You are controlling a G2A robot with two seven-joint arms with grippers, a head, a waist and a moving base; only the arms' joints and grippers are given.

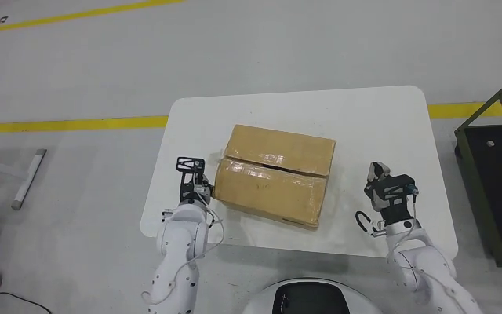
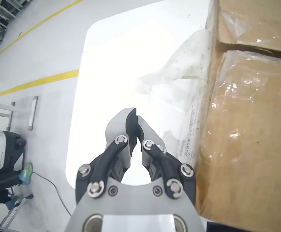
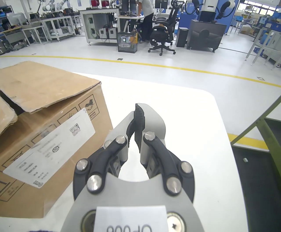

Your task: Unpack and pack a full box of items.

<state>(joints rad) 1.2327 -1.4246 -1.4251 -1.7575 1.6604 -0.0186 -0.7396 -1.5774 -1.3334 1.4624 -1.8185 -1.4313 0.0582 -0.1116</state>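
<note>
Left gripper [image 2: 134, 114]: fingers pressed together, empty, just beside one end of the box [image 1: 274, 174]. Right gripper [image 3: 137, 112]: likewise closed on nothing, near the opposite end. Box: middle of table [image 1: 376, 118], flaps down, seam slightly ajar. Grippers flank it, probably staged to open the flaps.

This looks like a robotics lab or factory workshop. The pale painted floor [image 3: 197, 57] is marked with yellow lines [image 3: 153, 64]. On the far side stand benches [image 3: 54, 24] loaded with equipment, an open-framed control cabinet [image 3: 98, 26], black office chairs [image 3: 161, 35], small robot arms [image 3: 49, 5] and blue panels [image 3: 233, 11].
</note>
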